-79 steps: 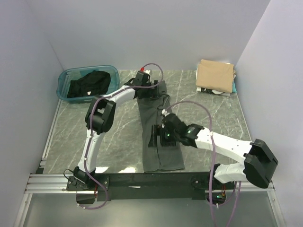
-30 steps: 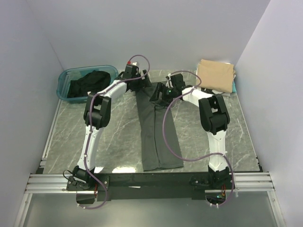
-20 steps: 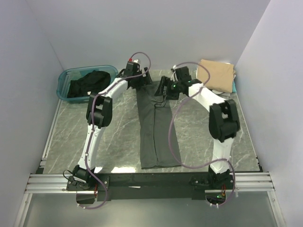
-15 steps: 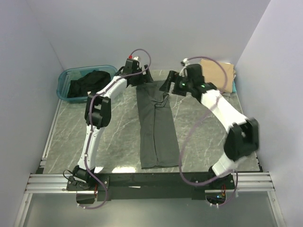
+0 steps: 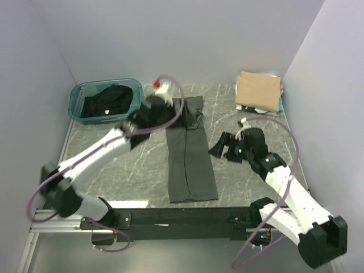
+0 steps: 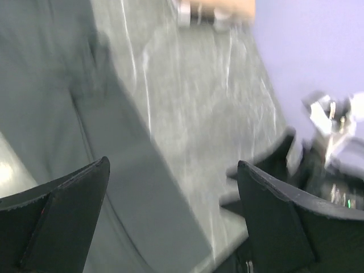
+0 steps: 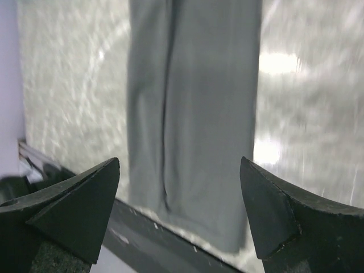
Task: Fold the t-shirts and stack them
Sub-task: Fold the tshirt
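Note:
The dark charcoal-grey t-shirt point(image 5: 189, 153) lies flat as a long narrow strip from the table's middle back to its near edge. It also shows in the left wrist view point(image 6: 51, 108) and in the right wrist view point(image 7: 196, 108). My left gripper point(image 5: 172, 115) is open and empty, hovering over the strip's far left part; its wrist view point(image 6: 172, 164) shows nothing between the fingers. My right gripper point(image 5: 218, 149) is open and empty, just right of the strip, as its wrist view point(image 7: 179, 162) shows. A black t-shirt point(image 5: 105, 100) lies bunched in the tub. A folded tan t-shirt point(image 5: 259, 89) sits at the back right on white point(image 5: 263, 111) and teal point(image 5: 281, 103) ones.
The translucent teal tub point(image 5: 75, 96) stands at the back left. Grey walls close in the table on three sides. A black and metal rail point(image 5: 170, 216) runs along the near edge, also seen in the right wrist view point(image 7: 142, 236).
Both grippers have risen higher above the table. The left arm has swung low to the left. The right gripper now sits beside the strip's middle.

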Available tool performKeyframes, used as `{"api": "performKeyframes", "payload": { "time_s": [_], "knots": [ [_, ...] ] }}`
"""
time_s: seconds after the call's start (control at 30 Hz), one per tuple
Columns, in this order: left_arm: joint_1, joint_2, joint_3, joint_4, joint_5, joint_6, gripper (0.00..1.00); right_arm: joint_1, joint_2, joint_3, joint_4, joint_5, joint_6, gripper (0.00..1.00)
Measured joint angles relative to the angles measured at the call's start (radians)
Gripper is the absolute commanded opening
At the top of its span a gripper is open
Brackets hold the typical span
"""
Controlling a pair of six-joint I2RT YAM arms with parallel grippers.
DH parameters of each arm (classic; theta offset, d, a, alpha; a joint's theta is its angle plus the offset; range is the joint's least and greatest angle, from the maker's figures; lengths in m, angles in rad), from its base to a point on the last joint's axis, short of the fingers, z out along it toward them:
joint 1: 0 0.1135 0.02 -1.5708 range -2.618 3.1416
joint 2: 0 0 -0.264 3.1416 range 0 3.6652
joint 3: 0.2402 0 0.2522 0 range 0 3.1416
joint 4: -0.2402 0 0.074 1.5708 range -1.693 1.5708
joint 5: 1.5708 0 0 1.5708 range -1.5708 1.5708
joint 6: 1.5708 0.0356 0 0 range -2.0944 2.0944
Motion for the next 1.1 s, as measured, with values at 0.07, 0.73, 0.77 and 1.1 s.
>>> {"api": "performKeyframes", "payload": {
  "time_s": [0.07,0.73,0.77,1.1],
  "knots": [
    [-0.076,-0.127,-0.198,0.026,-0.057,-0.068,0.99,0.021,-0.066,-0.064,-0.028,0.0,0.009,0.92],
    [-0.603,-0.268,-0.788,-0.144,-0.233,-0.69,0.55,0.262,-0.222,-0.324,-0.162,0.067,0.199,0.79],
    [-0.604,-0.249,-0.784,-0.145,-0.237,-0.693,0.54,0.264,-0.222,-0.324,-0.162,0.072,0.204,0.77],
    [-0.605,-0.143,-0.734,-0.132,-0.255,-0.698,0.28,0.279,-0.177,-0.374,-0.15,0.076,0.236,0.65]
  ]
}}
